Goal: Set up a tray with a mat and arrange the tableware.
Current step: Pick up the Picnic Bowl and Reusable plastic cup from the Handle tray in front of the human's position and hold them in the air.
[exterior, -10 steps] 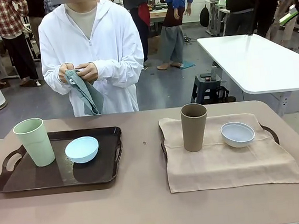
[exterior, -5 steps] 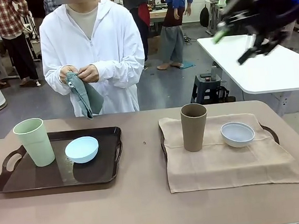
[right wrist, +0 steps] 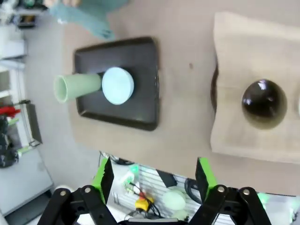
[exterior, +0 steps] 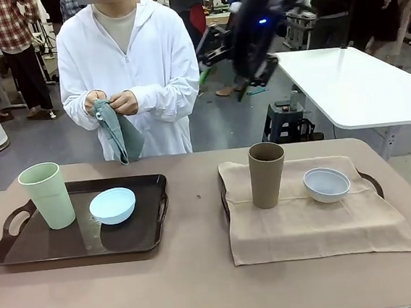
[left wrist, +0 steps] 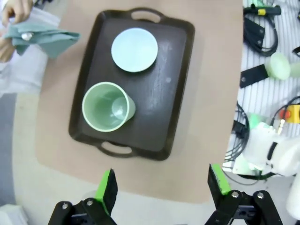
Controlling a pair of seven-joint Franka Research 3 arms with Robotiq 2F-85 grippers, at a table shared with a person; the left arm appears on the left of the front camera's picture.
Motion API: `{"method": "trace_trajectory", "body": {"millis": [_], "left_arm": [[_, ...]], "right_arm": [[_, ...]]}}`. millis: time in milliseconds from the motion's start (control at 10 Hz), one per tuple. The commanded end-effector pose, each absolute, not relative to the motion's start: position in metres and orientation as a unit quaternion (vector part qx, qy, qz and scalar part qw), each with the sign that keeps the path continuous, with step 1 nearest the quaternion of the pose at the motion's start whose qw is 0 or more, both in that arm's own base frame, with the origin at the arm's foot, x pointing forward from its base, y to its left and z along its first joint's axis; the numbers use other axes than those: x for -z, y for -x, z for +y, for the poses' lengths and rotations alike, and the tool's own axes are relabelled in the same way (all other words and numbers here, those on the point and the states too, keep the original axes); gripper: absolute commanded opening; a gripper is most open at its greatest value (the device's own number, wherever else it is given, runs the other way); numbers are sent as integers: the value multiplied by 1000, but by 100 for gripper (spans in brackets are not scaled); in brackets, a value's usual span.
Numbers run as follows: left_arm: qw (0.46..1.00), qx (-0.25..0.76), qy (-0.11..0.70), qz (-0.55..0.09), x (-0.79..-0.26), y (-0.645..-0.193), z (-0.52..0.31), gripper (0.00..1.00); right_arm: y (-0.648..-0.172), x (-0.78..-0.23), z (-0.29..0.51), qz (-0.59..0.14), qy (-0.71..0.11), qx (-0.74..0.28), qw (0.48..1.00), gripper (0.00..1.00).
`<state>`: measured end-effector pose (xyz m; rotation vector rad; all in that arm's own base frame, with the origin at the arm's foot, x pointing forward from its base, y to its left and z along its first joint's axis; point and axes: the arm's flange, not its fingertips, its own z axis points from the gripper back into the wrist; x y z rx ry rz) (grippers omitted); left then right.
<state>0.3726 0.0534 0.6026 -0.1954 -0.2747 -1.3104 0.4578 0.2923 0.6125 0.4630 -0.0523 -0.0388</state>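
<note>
Dark tray [left wrist: 164, 93] beyond the wide-spread, empty left gripper [left wrist: 161, 180] and right gripper [right wrist: 153, 172] bears a pale green tumbler [left wrist: 107, 107], likely light, slick; pinch its rim.

left tray [exterior: 50, 247]: tumbler [exterior: 47, 196] left of bowl [exterior: 112, 205]; right, on mat [exterior: 307, 229]: second tumbler [exterior: 267, 175] left of second bowl [exterior: 326, 184].

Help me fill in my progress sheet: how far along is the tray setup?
Done: the right tray is covered by a beige mat, with the brown tumbler and whitish bowl on it. In hand: the person's hands hold a grey-green cloth; the left gripper and right gripper are open, empty. Left: the left tray has no mat; the green tumbler and light blue bowl stand directly on it.
</note>
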Motion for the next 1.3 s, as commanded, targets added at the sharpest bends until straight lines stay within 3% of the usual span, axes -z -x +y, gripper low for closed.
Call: {"method": "trace_trajectory", "body": {"millis": [0, 400, 600, 800, 1200], "left_arm": [[782, 604, 93, -122, -603, -372, 54, 100], [782, 604, 93, -122, -603, -372, 54, 100], [782, 604, 93, -122, -603, -372, 54, 100], [782, 604, 93, -122, -603, -372, 54, 100], [782, 604, 93, -122, -603, -372, 54, 100]], "right_arm": [[-493, -608, 344, -19, -178, 39, 983, 91], [-535, -552, 437, -12, -121, 55, 991, 91], [-524, -516, 480, 7, -122, 33, 992, 91], [-504, -505, 485, 32, -145, 7, 989, 91], [-511, -498, 481, 7, -129, 20, 991, 91]]}}
